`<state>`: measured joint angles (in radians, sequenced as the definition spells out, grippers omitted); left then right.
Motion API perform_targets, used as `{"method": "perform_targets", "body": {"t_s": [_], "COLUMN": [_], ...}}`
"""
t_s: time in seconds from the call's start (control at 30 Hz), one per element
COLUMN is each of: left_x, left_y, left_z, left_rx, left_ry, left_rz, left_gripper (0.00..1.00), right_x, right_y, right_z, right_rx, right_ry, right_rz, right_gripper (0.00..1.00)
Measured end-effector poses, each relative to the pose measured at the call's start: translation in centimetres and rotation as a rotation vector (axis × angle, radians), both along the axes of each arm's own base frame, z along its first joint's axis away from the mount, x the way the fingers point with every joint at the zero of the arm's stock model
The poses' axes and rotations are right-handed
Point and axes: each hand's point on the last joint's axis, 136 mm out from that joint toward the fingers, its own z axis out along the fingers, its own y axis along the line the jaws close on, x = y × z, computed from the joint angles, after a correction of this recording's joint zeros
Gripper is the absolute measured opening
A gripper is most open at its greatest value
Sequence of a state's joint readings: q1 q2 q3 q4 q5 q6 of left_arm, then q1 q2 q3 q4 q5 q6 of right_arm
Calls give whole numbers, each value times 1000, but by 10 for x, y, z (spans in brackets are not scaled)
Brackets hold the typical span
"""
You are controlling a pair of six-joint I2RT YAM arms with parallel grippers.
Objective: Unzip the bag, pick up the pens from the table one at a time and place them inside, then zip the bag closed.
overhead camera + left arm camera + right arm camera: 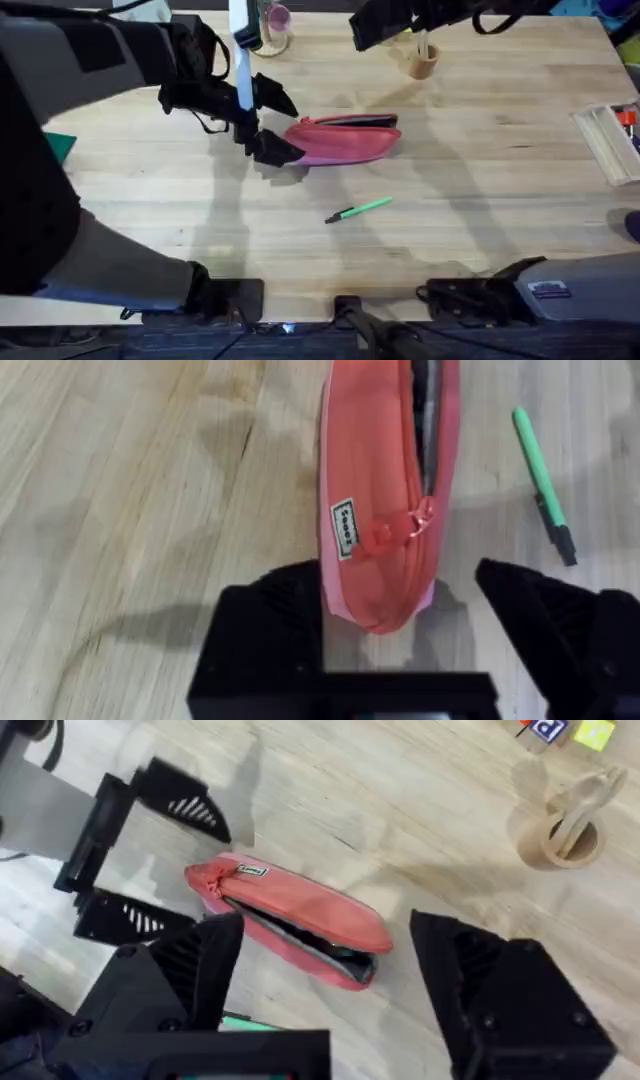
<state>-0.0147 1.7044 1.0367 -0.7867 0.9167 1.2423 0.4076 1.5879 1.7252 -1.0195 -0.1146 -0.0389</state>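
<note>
The bag (345,139) lies mid-table (480,180), zipper already open along the top w/ the pull tab (378,536) at the end nearest my left claw (272,146), whose jaws are spread wide around that end, gripping nothing. I judge unzip done, so next is the pen (360,210), lying just in front of the bag. My right claw (330,990) hangs above, spread and empty.
</note>
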Motion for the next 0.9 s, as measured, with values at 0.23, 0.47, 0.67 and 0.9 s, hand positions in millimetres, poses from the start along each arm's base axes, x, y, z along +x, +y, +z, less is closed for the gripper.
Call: {"method": "perform_targets", "body": {"t_s": [0.23,0.47,0.67,0.9], "left_x": [1,0,2,-25], "left_y": [0,3,17,38], "left_z": [0,17,76,124], "left_rx": [0,29,82,137], "left_ry": [-4,17,-47,-43], "left_rz": [0,4,38,98], "left_gripper": [993,993,993,993], "right_x": [0,-2,-15,-42], "right_y": [-1,-1,-7,-19], "right_z": [0,-2,-9,-5], "right_rx": [-3,-7,-34,-61], "right_ry": [-1,9,69,117], "right_rz": [-2,-2,-3,2], "right_gripper": [996,996,996,996]}}
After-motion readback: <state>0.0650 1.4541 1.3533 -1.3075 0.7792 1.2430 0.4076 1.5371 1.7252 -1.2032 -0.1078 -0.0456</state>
